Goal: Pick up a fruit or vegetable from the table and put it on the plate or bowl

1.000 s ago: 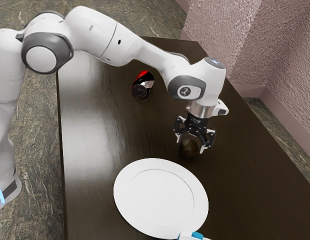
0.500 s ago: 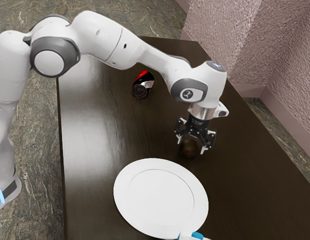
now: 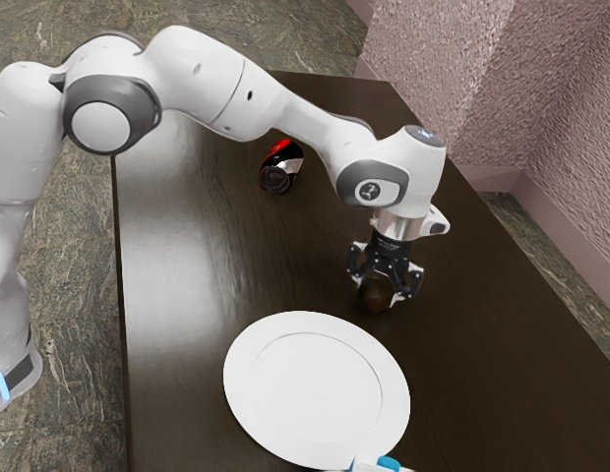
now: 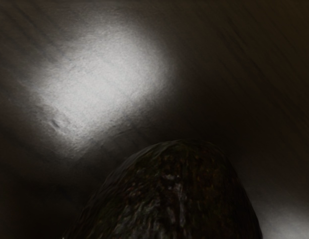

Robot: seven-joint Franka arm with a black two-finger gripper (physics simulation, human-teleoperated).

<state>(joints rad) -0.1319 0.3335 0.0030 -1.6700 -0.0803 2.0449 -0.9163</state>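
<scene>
A dark, rough-skinned avocado [image 3: 376,296] lies on the dark wooden table [image 3: 187,265], just beyond the far rim of the white plate [image 3: 316,385]. My gripper [image 3: 379,288] points straight down over it, closed on the fruit, with one finger on each side. The fingers have drawn in and press on the fruit. In the wrist view the avocado [image 4: 174,199] bulks large and dark directly under the hand, with the glossy table [image 4: 94,89] behind it.
A red and black object [image 3: 281,165] lies on its side further back on the table. A small white and blue thing [image 3: 379,464] peeks in at the table's front edge beside the plate. A pinkish wall rises at the exterior view's right.
My hand has dropped lower, and the fingers now grip the avocado instead of standing open around it. The avocado and the plate have stayed where they were.
</scene>
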